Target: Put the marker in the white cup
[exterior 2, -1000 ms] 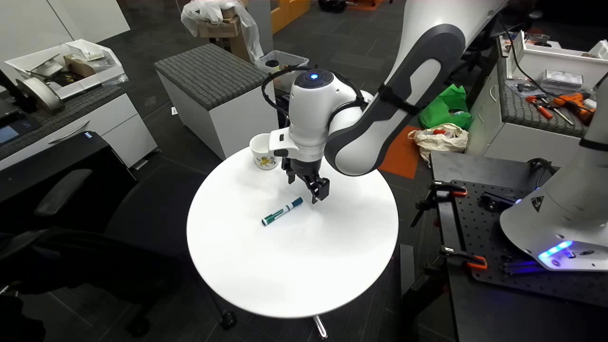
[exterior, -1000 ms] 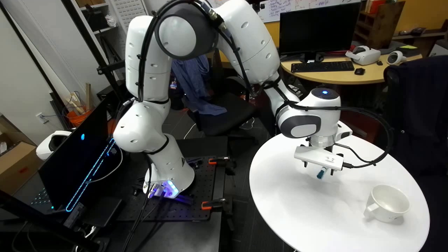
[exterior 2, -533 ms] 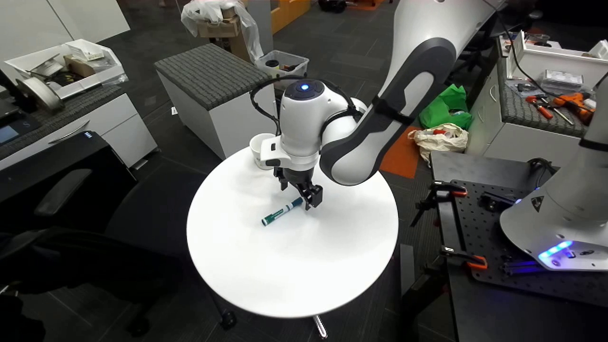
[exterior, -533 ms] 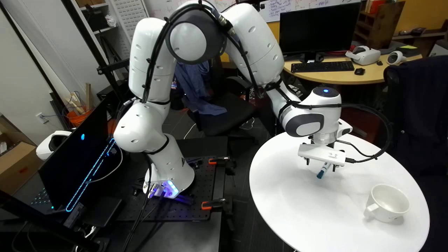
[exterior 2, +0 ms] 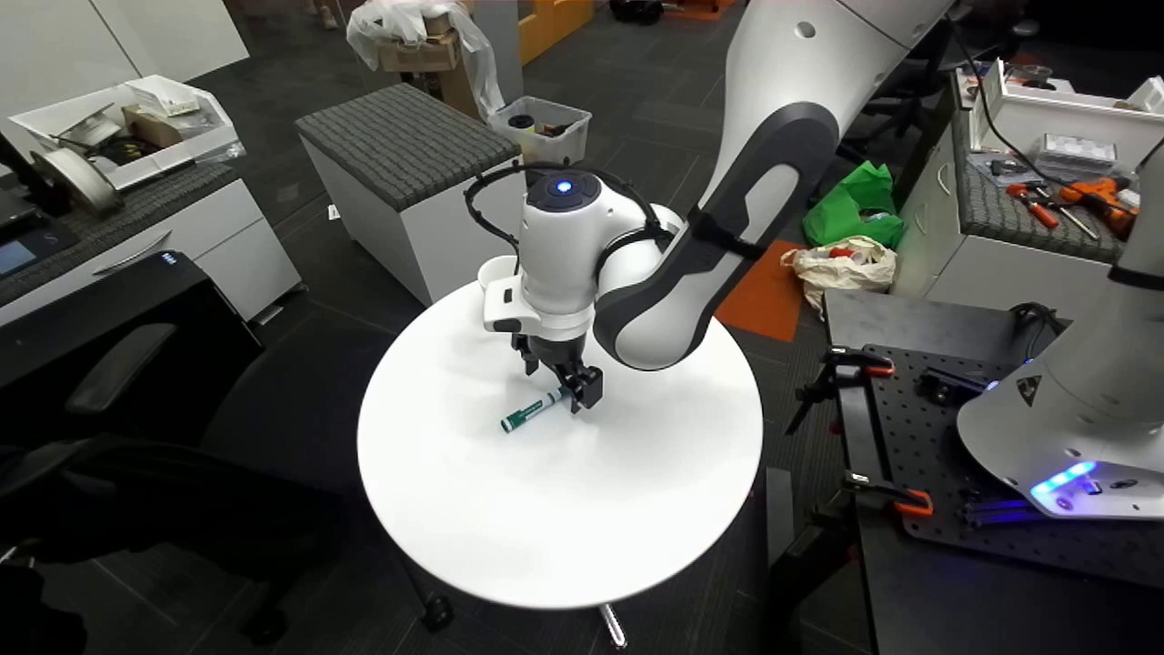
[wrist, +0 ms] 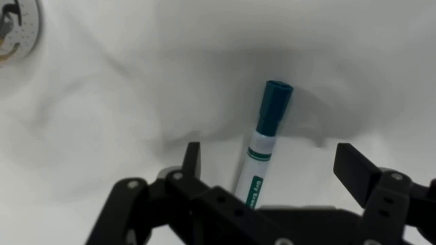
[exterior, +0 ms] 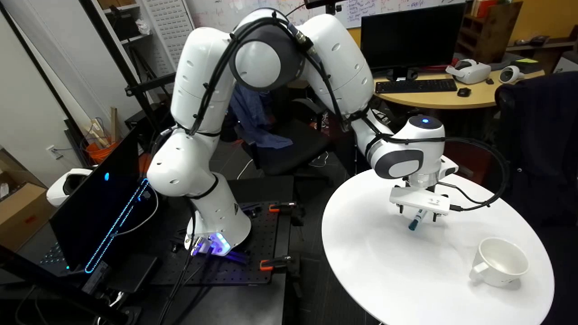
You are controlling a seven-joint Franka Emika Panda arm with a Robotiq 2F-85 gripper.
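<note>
The marker (wrist: 260, 149) lies on the round white table, with a dark teal cap, a white body and a green "Dry Erase" label. It also shows in both exterior views (exterior: 415, 222) (exterior 2: 530, 415). My gripper (wrist: 267, 154) is open and empty just above the marker. In the wrist view the marker runs between the spread fingers, closer to the left one, and its lower part is hidden behind the gripper. The white cup (exterior: 499, 264) stands upright, its handle showing. It is mostly hidden behind my hand in an exterior view (exterior 2: 495, 270), and part shows in the wrist view (wrist: 24, 32).
The round white table (exterior 2: 564, 518) bears the marker and the cup, which stands near the rim. A dark chair (exterior 2: 182, 382) stands beside the table. My base sits on a black bench (exterior 2: 946, 582) with clamps at its edge. A desk with a monitor (exterior: 411, 40) is behind.
My gripper has moved down and across the table toward the marker, so its fingers now stand around the marker from above. The marker and the cup have not moved.
</note>
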